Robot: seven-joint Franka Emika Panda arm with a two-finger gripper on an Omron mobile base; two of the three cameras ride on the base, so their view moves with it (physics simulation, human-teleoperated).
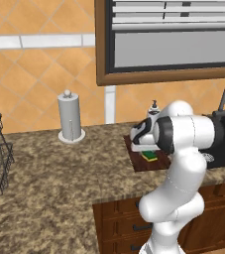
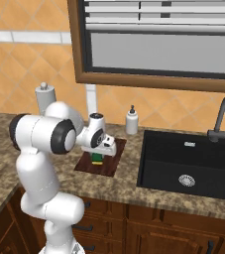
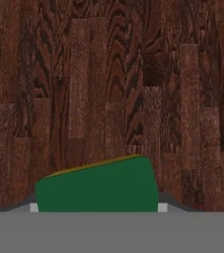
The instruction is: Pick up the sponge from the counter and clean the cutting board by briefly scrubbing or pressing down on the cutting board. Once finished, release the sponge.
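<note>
I see the end effector [image 2: 98, 155] clenched on the sponge [image 2: 98, 159], pressing it down onto the cutting board [image 2: 109, 163]. In the hand view the sponge's green top [image 3: 97, 187] sits between the fingertips against dark wood grain [image 3: 108, 74]. The board lies on the granite table [image 1: 49, 178], beside the black sink [image 2: 188, 163], with a soap bottle [image 2: 131, 120] behind it.
</note>
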